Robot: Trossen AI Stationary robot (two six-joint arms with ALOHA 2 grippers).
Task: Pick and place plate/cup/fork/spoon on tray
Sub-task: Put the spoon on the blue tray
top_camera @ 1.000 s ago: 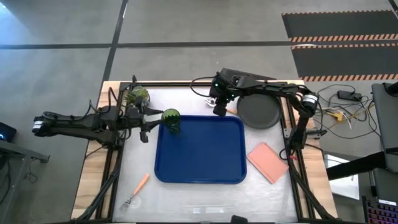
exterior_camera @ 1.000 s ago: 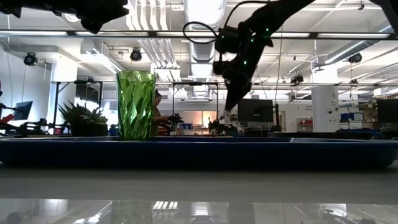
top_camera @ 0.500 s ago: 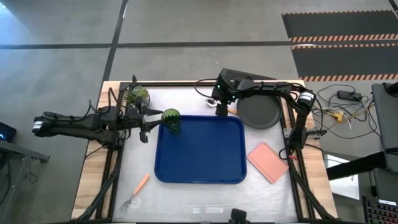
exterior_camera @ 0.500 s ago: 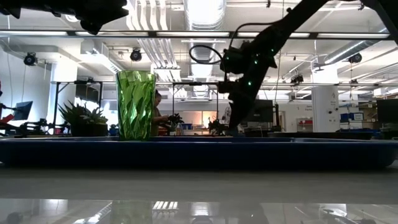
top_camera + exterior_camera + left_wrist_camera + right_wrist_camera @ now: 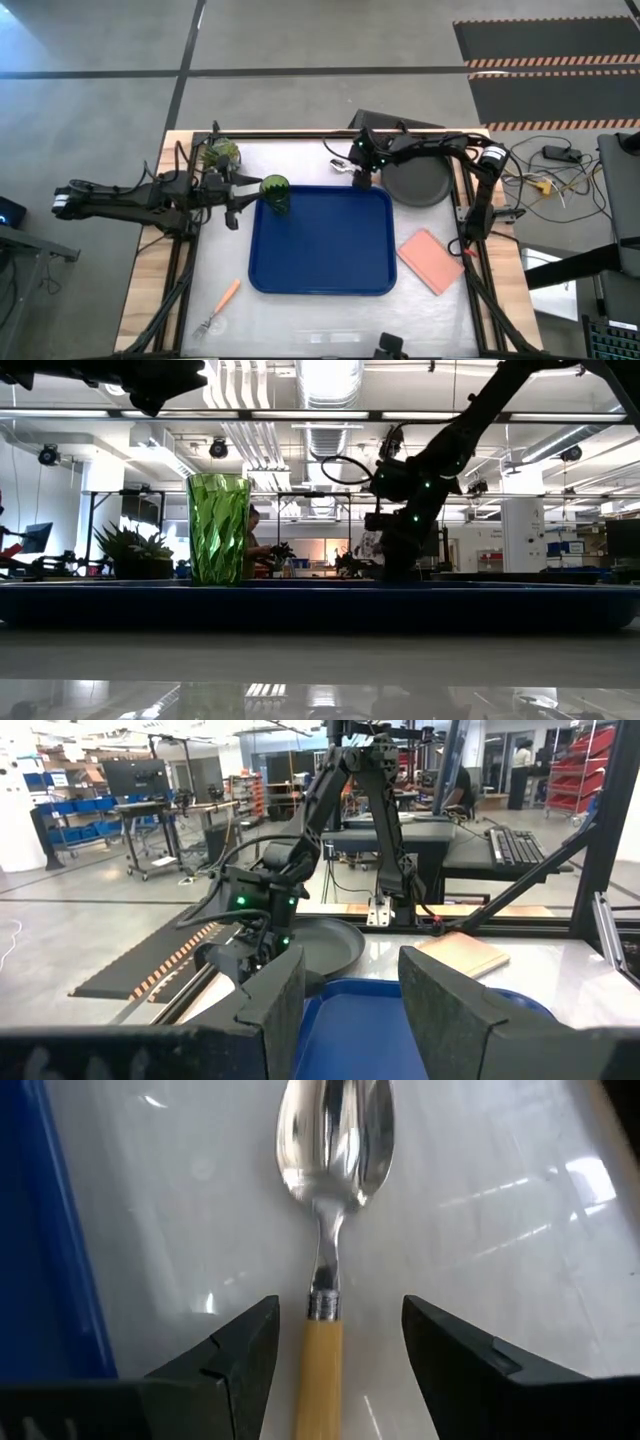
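Note:
The spoon (image 5: 325, 1230) lies flat on the table between the blue tray's (image 5: 320, 245) far rim and the dark plate (image 5: 415, 180). My right gripper (image 5: 335, 1345) stands low over it, open, one finger on each side of the yellow handle (image 5: 320, 1380) just behind the silver bowl, touching nothing. The green cup (image 5: 275, 192) stands upright on its base in the tray's far left corner. My left gripper (image 5: 350, 1010) waits open just left of the cup, holding nothing. The fork (image 5: 220, 305) lies on the table near the tray's near left corner.
A pink pad (image 5: 430, 260) lies to the right of the tray. A potted plant (image 5: 220, 152) stands at the far left, behind my left arm. The tray's blue rim (image 5: 50, 1230) runs close beside the spoon. The plate sits on the table just right of my right gripper.
My right gripper has come down toward the table and shifted a little toward the right edge, ending over the spoon beside the plate. The cup and my left arm have kept still.

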